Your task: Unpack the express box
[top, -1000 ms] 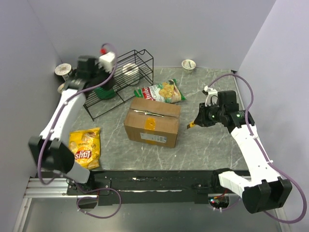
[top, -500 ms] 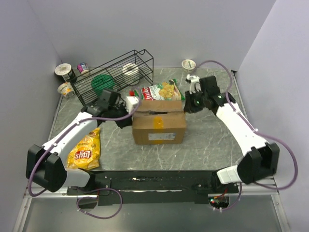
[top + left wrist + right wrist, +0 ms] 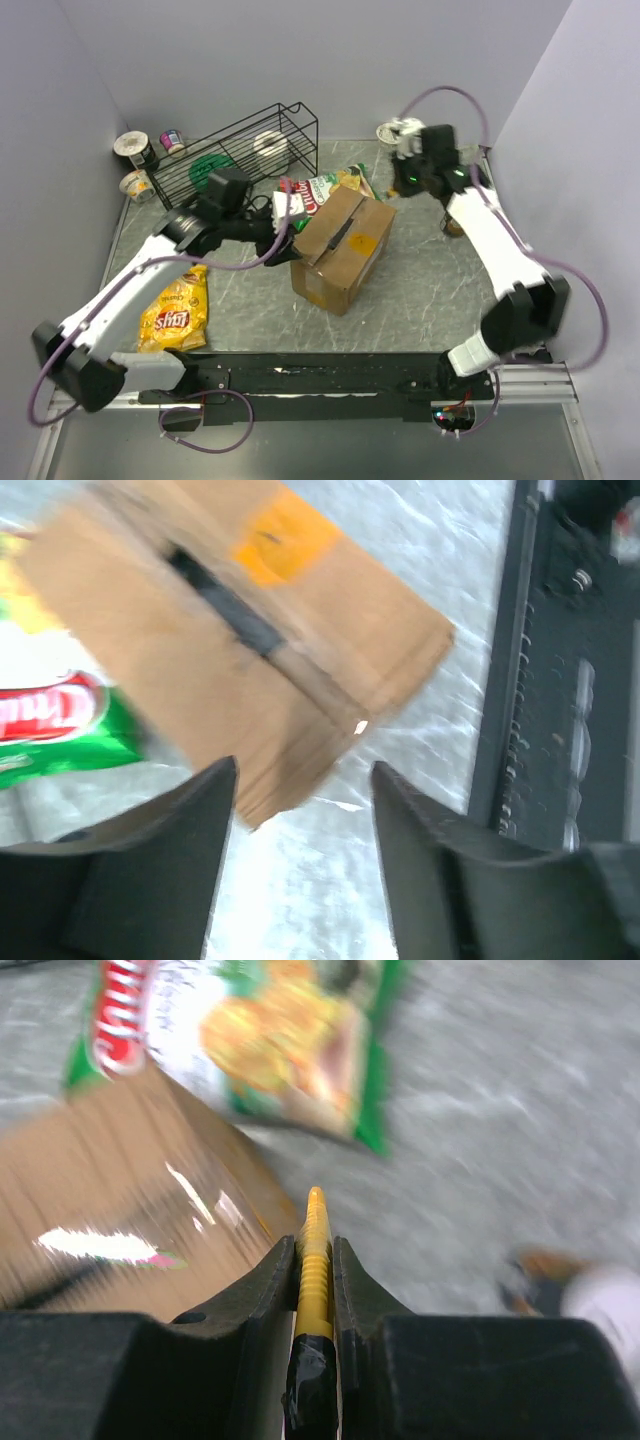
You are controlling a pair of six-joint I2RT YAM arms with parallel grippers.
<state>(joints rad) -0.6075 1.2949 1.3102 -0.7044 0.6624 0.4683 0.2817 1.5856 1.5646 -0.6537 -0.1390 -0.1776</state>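
Note:
The express box (image 3: 343,245), a brown carton with an orange sticker (image 3: 366,243), sits turned at an angle mid-table, its top seam showing as a dark slit (image 3: 225,605). My left gripper (image 3: 288,228) is at the box's left side. It stands open (image 3: 305,770), the box's corner just ahead of its tips and nothing between them. My right gripper (image 3: 315,1245) is shut on a yellow ribbed tool (image 3: 315,1230) with a black handle. It hovers past the box's far right corner, near the green chip bag (image 3: 240,1040).
A green chip bag (image 3: 322,190) lies behind the box and a yellow chip bag (image 3: 175,310) at the front left. A black wire rack (image 3: 250,150) stands at the back left beside several small cups (image 3: 130,147). Another cup (image 3: 392,132) sits at the back right.
The box has swung round and now sits at an angle. My left gripper has gone from shut to open beside it. My right arm has moved toward the back of the table, tool still held.

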